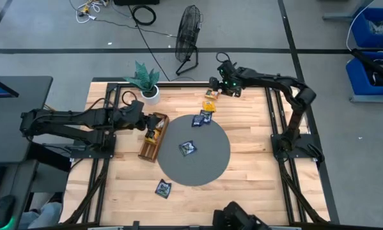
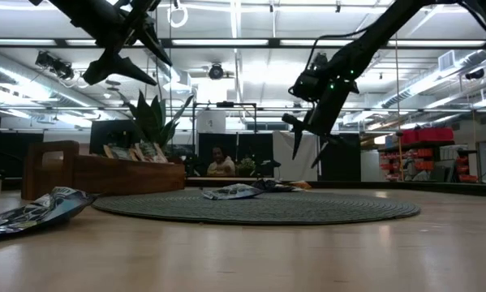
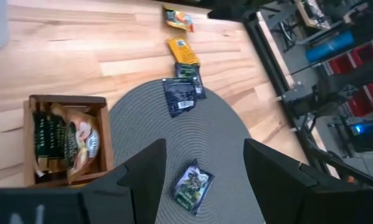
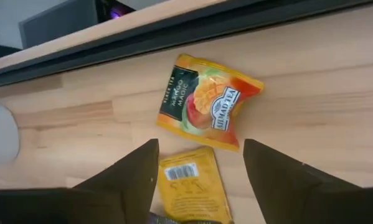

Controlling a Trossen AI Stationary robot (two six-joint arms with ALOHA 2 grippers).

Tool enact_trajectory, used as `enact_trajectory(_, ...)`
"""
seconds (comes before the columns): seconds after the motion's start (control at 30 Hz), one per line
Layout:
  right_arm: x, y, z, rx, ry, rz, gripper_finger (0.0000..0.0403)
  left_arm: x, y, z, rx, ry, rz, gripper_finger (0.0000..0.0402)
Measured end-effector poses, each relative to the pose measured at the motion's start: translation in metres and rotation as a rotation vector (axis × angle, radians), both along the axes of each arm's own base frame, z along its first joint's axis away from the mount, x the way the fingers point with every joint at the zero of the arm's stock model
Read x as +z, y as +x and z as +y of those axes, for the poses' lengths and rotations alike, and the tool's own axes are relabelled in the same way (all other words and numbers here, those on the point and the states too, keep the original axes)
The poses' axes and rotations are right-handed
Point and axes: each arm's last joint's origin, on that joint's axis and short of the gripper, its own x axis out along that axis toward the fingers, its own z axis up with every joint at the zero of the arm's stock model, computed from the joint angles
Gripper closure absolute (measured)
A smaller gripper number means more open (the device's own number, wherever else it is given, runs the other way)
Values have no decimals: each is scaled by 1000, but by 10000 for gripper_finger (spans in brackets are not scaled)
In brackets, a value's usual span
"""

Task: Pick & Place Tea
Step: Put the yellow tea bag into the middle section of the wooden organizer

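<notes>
1. Two grippers hang above the table, both spread with nothing between the fingers: the right gripper (image 1: 211,82) at the far edge, the left gripper (image 1: 151,121) over the tray (image 1: 146,150).
2. Below the right gripper lies an orange sachet (image 4: 206,102); a yellow one (image 4: 192,183) lies just beside it.
3. Two dark sachets (image 1: 203,119) overlap the mat's (image 1: 207,163) far rim; another (image 1: 188,148) lies mid-mat.
4. One sachet (image 1: 163,188) lies on bare wood toward the near edge.
5. More sachets (image 3: 68,140) stand in the tray.
</notes>
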Motion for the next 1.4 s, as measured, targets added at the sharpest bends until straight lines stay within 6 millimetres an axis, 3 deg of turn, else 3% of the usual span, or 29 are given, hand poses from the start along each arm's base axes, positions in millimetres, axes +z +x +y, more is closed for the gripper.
enact_trajectory(0.3,-21,1,-9,-49,47,4,196,3,2,0,-9,-2,-32,184)
enact_trajectory(0.83,-52,6,-17,-54,78,33,207,3,2,0,-10,-2,-33,184)
enact_trajectory(0.97,-53,6,-17,-34,73,43,246,3,2,0,-10,-2,-34,184)
enact_trajectory(1.23,-50,8,-15,53,31,57,385,3,2,0,-10,-2,-33,184)
enact_trajectory(1.4,-38,12,-8,98,-13,49,388,3,2,0,4,5,-36,184)
